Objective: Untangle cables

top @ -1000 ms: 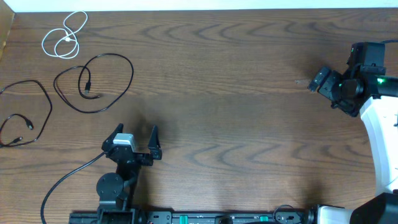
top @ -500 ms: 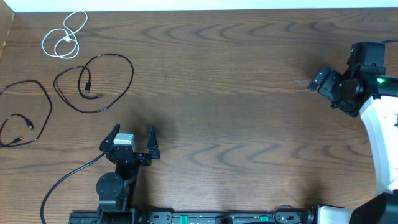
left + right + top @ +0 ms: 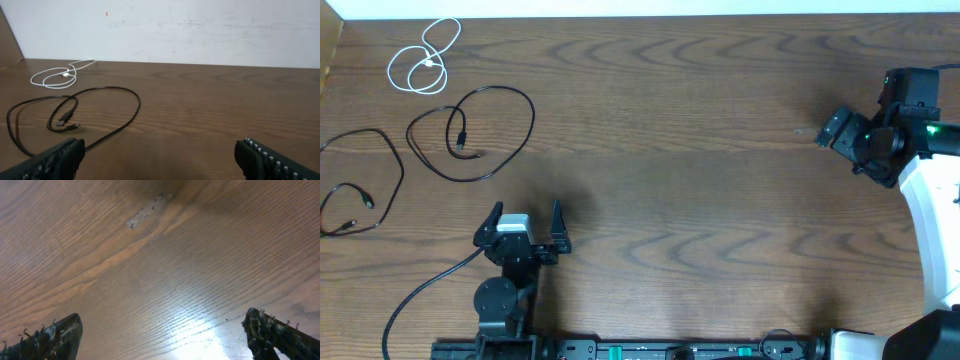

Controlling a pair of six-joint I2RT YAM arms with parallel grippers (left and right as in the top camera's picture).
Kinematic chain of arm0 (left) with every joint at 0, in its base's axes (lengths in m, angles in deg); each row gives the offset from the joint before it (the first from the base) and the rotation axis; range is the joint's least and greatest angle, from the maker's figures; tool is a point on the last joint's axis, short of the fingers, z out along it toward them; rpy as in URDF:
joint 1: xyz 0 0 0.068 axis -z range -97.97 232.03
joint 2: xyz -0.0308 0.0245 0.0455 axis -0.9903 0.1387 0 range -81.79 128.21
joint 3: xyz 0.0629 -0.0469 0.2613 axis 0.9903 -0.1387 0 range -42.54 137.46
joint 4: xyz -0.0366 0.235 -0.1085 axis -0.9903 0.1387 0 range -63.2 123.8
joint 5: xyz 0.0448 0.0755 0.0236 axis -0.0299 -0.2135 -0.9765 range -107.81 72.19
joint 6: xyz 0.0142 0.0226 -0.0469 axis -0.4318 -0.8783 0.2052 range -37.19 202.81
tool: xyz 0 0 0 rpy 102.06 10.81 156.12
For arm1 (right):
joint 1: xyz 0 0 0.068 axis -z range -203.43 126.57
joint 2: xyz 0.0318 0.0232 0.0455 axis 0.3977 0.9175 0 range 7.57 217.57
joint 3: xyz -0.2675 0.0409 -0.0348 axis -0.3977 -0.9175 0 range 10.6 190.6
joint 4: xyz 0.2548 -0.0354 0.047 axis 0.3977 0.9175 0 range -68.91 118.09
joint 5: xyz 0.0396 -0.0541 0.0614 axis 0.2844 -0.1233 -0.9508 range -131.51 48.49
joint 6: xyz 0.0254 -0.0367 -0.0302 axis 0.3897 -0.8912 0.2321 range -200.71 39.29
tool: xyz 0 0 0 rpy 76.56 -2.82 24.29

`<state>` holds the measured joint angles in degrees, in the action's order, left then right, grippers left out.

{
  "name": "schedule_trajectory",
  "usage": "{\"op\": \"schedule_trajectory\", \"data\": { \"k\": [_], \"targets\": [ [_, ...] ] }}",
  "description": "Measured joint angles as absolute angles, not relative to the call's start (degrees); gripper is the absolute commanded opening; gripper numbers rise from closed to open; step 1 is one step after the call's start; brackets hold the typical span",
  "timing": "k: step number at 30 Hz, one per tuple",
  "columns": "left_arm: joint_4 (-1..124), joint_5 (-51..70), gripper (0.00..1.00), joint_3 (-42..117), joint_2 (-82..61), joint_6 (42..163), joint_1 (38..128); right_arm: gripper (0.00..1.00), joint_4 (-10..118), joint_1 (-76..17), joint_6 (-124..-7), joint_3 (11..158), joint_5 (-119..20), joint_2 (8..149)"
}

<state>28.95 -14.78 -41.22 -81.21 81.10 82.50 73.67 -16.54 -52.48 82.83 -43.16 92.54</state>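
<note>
so far: you look nearly done; the three cables lie as separate pieces on the tabletop (image 3: pixel 700 180), and in the overhead view none crosses another.
left to do: by my reading, little or nothing. each cable loops over itself, so if you want them laid straight, that part is not yet done.
white cable (image 3: pixel 424 62): it sits in the far left corner, near the back edge. it is thin and curled into a few small overlapping loops, with a plug end lying inside them.
middle black cable (image 3: pixel 470 135): it lies just on the near side of the white one and is clear of it. it forms one wide open loop with a smaller loop inside, and its plug ends rest within the ring.
left black cable (image 3: pixel 360 185): it lies at the left edge of the tabletop, apart from the middle one. it makes a loose loop with small plug ends low down, and part of it may run out of view.
left fingers (image 3: pixel 557 215): they are spread wide and empty, over bare wood toward the front, well apart from every cable. your left wrist view shows the middle black cable and the white cable ahead.
right fingers (image 3: pixel 55 332): they are spread wide with nothing between them, over bare wood at the far right, well apart from all the cables.
handling: the cords look light and limp, so i judge that a tug on one end would drag the whole loop.
</note>
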Motion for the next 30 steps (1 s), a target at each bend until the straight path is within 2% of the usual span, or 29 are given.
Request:
{"op": "schedule_trajectory", "data": {
  "k": [30],
  "targets": [
    [28.9,-16.5,1.00,-41.2,-81.2,81.8,82.4,0.99,73.7,-16.5,-52.5,82.8,-43.2,92.5]
  ]
}}
